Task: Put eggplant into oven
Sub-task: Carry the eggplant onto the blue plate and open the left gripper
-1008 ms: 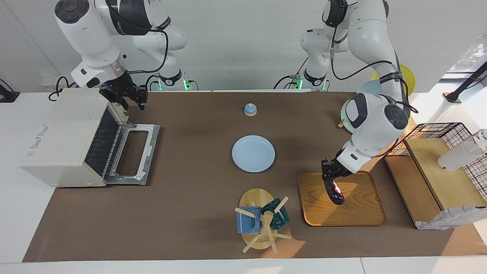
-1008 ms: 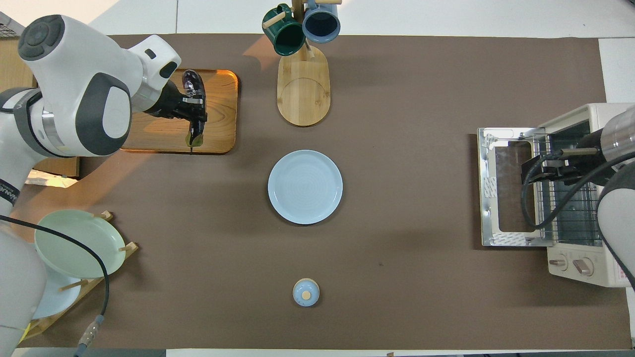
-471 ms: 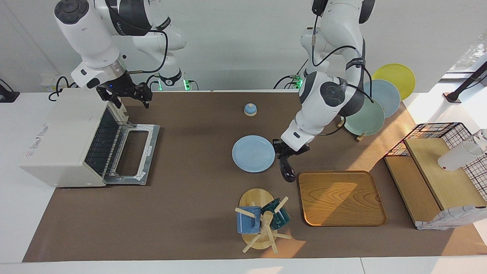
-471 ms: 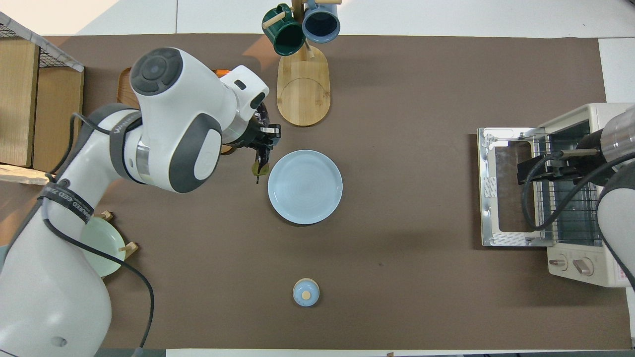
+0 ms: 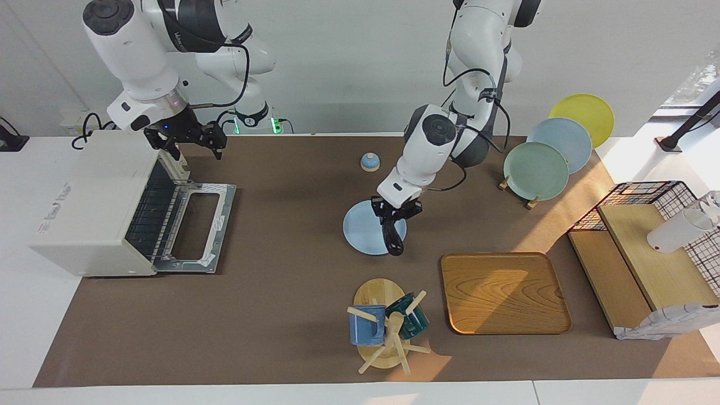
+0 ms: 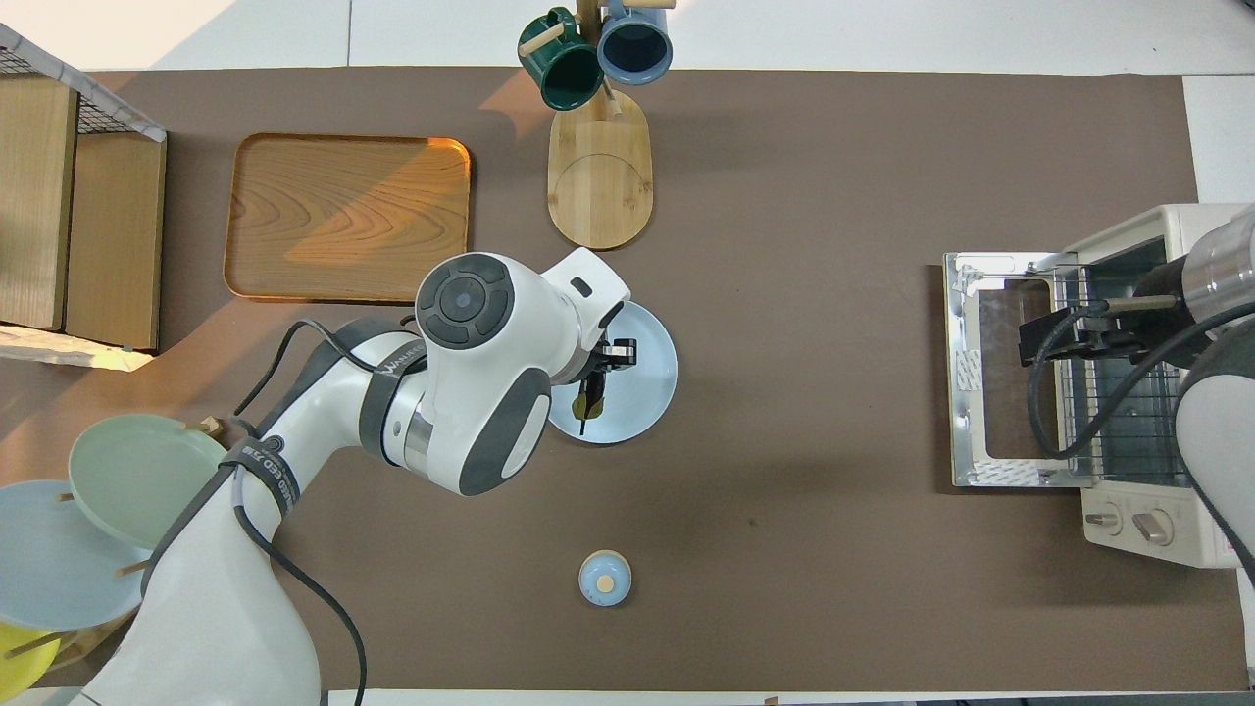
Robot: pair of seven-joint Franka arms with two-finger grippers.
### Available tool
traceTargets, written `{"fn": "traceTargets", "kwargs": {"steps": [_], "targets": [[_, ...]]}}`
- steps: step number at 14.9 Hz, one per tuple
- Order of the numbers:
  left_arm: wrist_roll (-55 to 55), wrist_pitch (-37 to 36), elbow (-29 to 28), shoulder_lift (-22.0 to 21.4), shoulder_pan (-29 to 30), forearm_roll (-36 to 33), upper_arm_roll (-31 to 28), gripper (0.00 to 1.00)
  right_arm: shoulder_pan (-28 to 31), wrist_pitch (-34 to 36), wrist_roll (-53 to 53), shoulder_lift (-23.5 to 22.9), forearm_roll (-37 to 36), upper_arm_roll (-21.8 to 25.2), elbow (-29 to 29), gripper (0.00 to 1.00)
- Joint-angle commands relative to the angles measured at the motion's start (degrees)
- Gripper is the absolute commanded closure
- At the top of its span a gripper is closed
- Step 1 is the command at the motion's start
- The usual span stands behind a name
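Note:
My left gripper is shut on the eggplant, a glossy dark purple one that hangs down from the fingers over the light blue plate. In the overhead view the left arm hides most of it; only the eggplant's stem end shows over the plate. The cream-white oven stands at the right arm's end of the table with its door folded down open and the wire rack showing. My right gripper is open and empty, up over the oven's front top edge; it also shows in the overhead view.
A wooden tray lies toward the left arm's end. A mug tree with two mugs stands farther from the robots than the plate. A small blue knobbed lid sits nearer to them. A plate rack and a wire shelf stand at the left arm's end.
My left gripper has carried the eggplant from over the wooden tray to over the blue plate, toward the oven's end. My right gripper has barely moved.

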State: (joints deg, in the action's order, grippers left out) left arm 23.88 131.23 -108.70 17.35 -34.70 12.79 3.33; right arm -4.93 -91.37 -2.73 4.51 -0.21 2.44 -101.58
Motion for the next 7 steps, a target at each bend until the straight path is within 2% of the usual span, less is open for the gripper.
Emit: {"fn": "traceTargets", "kwargs": {"steps": [1, 7], "targets": [[1.43, 4.02, -2.92, 0.14, -2.73, 1.10, -1.05, 1.00, 0.36, -0.82, 1.41, 0.68, 0.56, -0.50, -0.81, 0.00], [-0.40, 5.35, -3.98, 0.14, -1.78, 1.01, -1.05, 1.00, 0.36, -0.91, 1.33, 0.77, 0.73, -0.59, -0.81, 0.00]]}}
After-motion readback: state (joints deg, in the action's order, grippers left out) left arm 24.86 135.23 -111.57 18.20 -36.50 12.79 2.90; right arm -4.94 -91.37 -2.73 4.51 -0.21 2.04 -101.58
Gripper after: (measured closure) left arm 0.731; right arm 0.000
